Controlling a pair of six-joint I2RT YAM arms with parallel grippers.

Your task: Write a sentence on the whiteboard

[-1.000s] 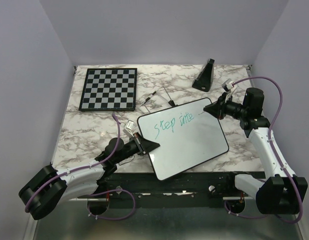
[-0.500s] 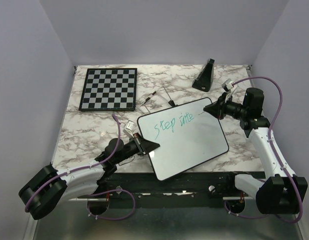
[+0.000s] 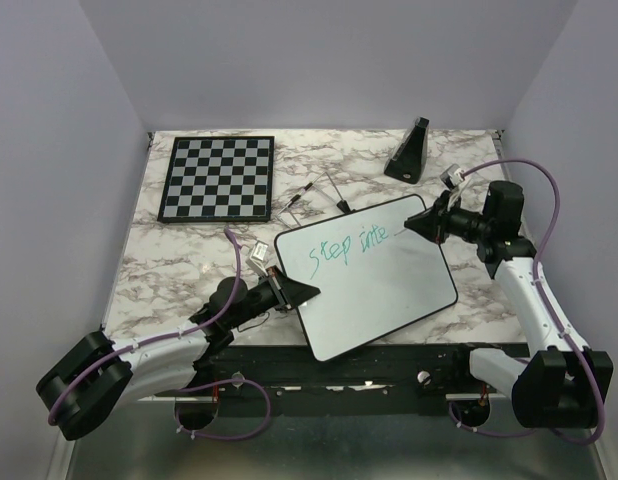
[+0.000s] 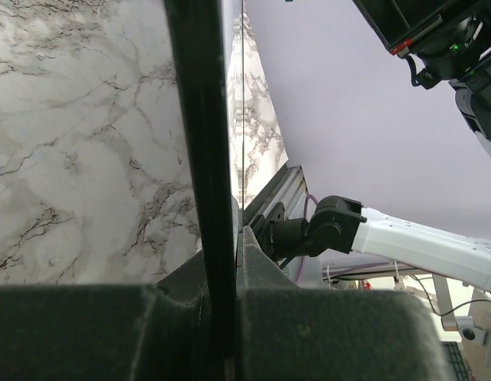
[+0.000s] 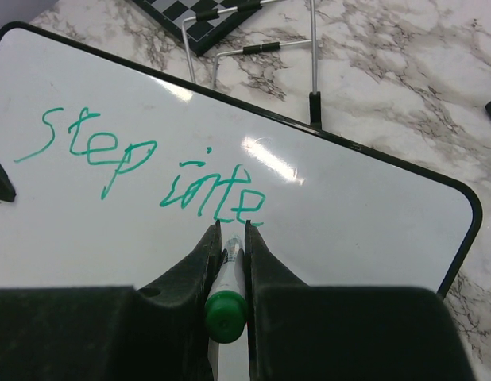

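The whiteboard (image 3: 389, 285) lies tilted on the marble table near the front edge. On its far half the sentence (image 3: 345, 247) reads "step inte" in teal-green. My right gripper (image 3: 409, 229) hovers at the board's far right corner, shut on a green-capped marker (image 5: 226, 298) whose tip sits just below the last letter of the sentence (image 5: 218, 194) on the whiteboard (image 5: 365, 230). My left gripper (image 3: 307, 291) is shut on the board's left edge. In the left wrist view the black rim of the whiteboard (image 4: 199, 143) runs edge-on between the jaws of the left gripper (image 4: 228, 238).
A black-and-white chessboard (image 3: 217, 177) lies at the far left. A black wedge-shaped stand (image 3: 409, 150) sits at the far right. A thin wire stand (image 5: 311, 71) and a small pen-like item (image 3: 299, 196) lie just beyond the whiteboard. Walls close in on three sides.
My right wrist has shifted slightly towards the near side, with the marker still at the end of "inte". The left arm and the board have not moved.
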